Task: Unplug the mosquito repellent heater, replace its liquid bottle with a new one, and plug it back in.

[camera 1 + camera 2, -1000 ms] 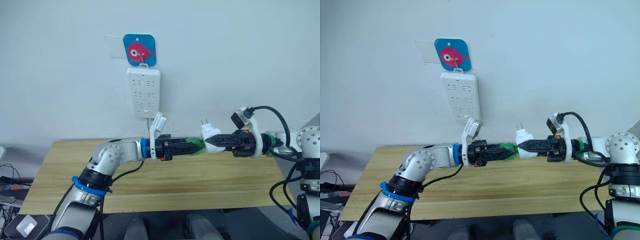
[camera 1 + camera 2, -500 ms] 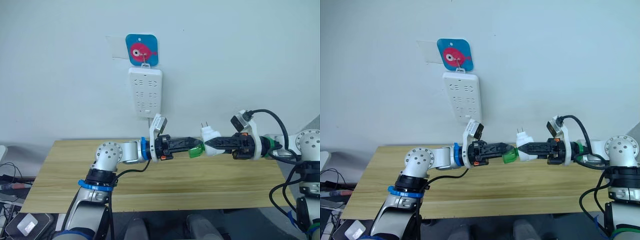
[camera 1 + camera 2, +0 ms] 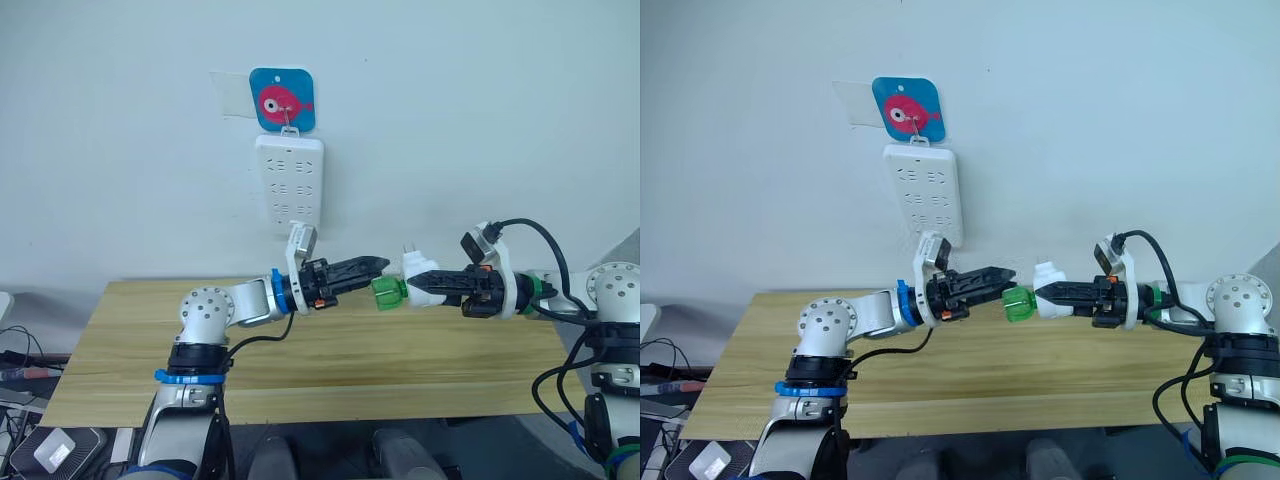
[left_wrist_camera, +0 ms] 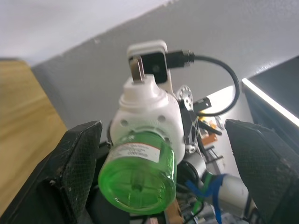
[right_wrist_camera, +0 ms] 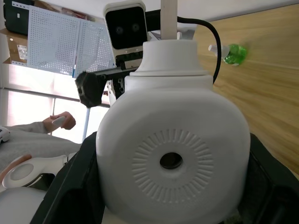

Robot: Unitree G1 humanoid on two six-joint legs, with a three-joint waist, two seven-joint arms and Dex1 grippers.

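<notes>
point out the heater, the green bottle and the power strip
heater [image 5: 173, 154], right wrist view, vented face
green bottle [image 4: 140, 179], left wrist view, round base
power strip [image 3: 289, 185], left eye view, socket face

Light was bright, even and diffuse; shadows on the wall were soft, and both wrist views blurred up close.

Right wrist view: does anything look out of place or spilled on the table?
No: a small green bottle with a white neck stands upright on the wooden table. No liquid shows around it. The heater looks undamaged.
</notes>
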